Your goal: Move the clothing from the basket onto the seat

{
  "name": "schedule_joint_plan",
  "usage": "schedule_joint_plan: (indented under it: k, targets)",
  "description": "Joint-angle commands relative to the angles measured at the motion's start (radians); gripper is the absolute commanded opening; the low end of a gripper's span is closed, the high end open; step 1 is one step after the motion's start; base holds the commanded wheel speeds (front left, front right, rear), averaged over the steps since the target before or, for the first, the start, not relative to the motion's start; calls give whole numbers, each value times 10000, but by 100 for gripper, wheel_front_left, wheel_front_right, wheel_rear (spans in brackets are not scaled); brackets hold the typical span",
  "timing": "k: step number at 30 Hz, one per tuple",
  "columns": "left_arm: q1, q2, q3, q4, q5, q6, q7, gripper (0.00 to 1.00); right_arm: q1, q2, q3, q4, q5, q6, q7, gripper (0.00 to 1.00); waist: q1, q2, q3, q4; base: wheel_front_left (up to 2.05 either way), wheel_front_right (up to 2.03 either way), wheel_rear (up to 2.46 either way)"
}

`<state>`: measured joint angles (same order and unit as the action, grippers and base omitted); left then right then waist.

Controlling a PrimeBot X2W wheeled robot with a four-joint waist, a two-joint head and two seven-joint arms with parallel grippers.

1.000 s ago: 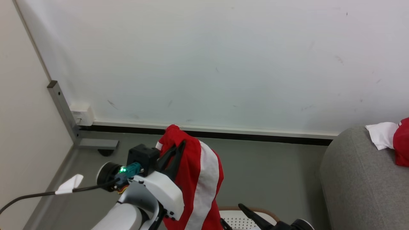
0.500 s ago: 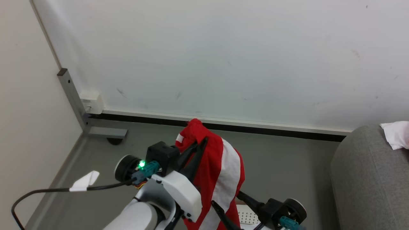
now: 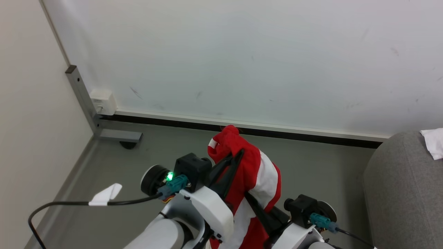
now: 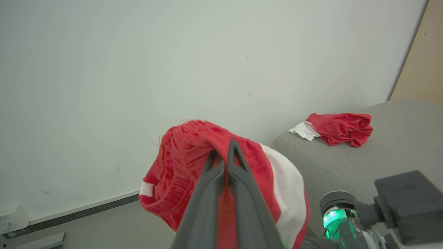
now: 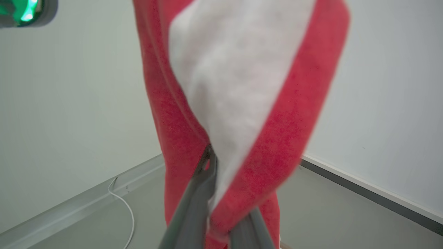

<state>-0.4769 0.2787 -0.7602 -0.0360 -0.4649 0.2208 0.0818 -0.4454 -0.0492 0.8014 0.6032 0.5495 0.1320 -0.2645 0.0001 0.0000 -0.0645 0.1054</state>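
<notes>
Clothing (image 3: 258,176) hem (past bottom edge)

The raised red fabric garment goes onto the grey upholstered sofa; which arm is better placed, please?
Probably right: the right gripper is closing on the red fabric garment, with the grey sofa to its right.

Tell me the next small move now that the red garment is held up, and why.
Probably open the left gripper, so the right one can carry the garment to the seat. The left pincer is shut on the top of the red garment, and the right pincer pinches its lower fold, so it looks secured. A second garment already lies on the seat.
</notes>
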Motion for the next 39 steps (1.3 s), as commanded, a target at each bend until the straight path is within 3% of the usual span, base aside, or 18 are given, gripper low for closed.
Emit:
schedule_joint_plan:
  k: [1,7,10,13,15,16,25,39]
  targets:
    - [-68,29,20,82,-104,26,-79,0,-157,-31,-87,-48,135,-27,7,0,-1,0,27,-32,0,0,0]
    - [108,45,74,219,-233,94,-165,0,-43,-28,-894,-183,340,-27,7,0,-1,0,104,-209,0,0,0]
    - [201,88,131,329,-253,144,-249,13,137,-27,-1464,-286,180,-27,7,0,-1,0,140,-378,0,0,0]
    - [307,108,171,446,-224,242,-318,49,243,-29,-2130,-369,-107,-27,7,0,-1,0,174,-585,0,0,0]
    - [341,104,185,473,-240,274,-393,95,294,-29,-2625,-459,-335,-27,6,0,-1,0,205,-726,0,0,0]
    - [370,102,185,485,-256,294,-397,100,333,-27,-2847,-510,-468,-27,6,0,-1,0,215,-802,0,0,0]
    - [645,48,5,623,-273,315,-588,100,683,-122,-4413,-1314,-1262,-27,6,0,-1,0,373,-1396,0,0,0]
    - [822,-410,-512,1076,-259,105,-951,100,1273,-853,-5370,-2474,-1644,-27,6,0,-1,0,650,-2443,0,0,0]
